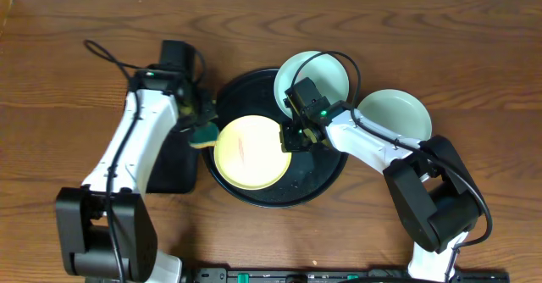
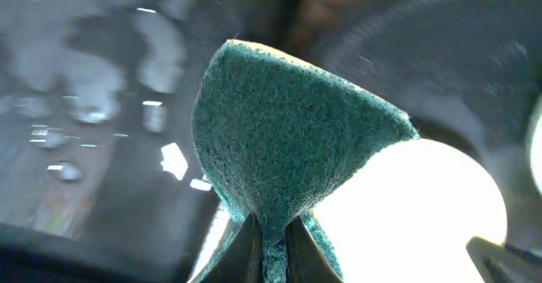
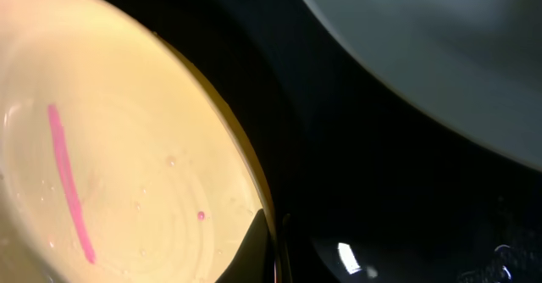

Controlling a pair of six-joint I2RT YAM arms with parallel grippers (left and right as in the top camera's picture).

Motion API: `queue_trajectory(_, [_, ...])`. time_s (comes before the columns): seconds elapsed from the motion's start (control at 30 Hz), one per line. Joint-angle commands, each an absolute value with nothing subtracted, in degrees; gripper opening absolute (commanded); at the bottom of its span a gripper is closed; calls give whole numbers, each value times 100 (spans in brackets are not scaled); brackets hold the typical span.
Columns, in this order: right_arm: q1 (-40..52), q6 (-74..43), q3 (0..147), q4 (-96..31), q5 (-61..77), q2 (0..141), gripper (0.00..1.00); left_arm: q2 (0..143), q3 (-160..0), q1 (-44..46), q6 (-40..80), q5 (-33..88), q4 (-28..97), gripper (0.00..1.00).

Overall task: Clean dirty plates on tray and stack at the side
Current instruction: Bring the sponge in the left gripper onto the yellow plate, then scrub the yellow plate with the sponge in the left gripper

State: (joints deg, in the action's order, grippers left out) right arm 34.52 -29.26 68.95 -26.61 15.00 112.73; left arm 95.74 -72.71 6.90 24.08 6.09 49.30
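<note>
1. The right gripper (image 3: 273, 247) is clenched on the right rim of the yellow plate (image 3: 127, 147); its wrist view shows the pink streak (image 3: 68, 181) across the plate.
2. The left gripper (image 2: 269, 247) pinches a green sponge (image 2: 279, 130) at that plate's left edge; its wrist view shows the sponge's coarse weave.
3. Only the overhead view shows the layout; the yellow plate sits in the round tray (image 1: 254, 200); one mint plate (image 1: 312, 78) overlaps the tray's far rim; the other mint plate (image 1: 391, 116) rests on the table (image 1: 68, 29) just right of the tray.

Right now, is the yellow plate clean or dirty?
Dirty: the yellow plate carries a pink streak and a pink dot, seen from the right wrist.
</note>
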Motion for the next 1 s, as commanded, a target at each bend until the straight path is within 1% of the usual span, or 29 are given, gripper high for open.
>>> queue_trajectory(0.0, [3454, -2930, 7022, -2661, 1485, 11330, 1, 9832, -7242, 1098, 2655, 705, 4827, 7])
queue_trajectory(0.2, [3454, -2928, 7022, -2661, 1485, 11330, 1, 10538, -7242, 1702, 2694, 701, 4626, 7])
queue_trajectory(0.37, [3454, -2928, 7022, -2668, 1485, 11330, 1, 11037, -7242, 1914, 2842, 690, 4657, 8])
queue_trajectory(0.53, [3454, -2928, 7022, -2665, 1485, 11330, 1, 11144, -7242, 2045, 2733, 751, 4792, 8])
queue_trajectory(0.57, [3454, -2928, 7022, -2665, 1485, 11330, 1, 11144, -7242, 2069, 2517, 915, 4799, 8])
queue_trajectory(0.7, [3454, -2928, 7022, -2665, 1485, 11330, 1, 11144, -7242, 2130, 788, 2368, 4866, 7])
queue_trajectory(0.77, [3454, -2930, 7022, -2663, 1485, 11330, 1, 11144, -7242, 2130, 364, 2661, 5004, 7])
queue_trajectory(0.87, [3454, -2930, 7022, -2663, 1485, 11330, 1, 11144, -7242, 2112, 322, 2443, 5094, 7])
queue_trajectory(0.9, [3454, -2930, 7022, -2663, 1485, 11330, 1, 11144, -7242, 2095, 489, 2224, 5092, 7])
queue_trajectory(0.97, [3454, -2930, 7022, -2663, 1485, 11330, 1, 11144, -7242, 2078, 1214, 1487, 5092, 7])
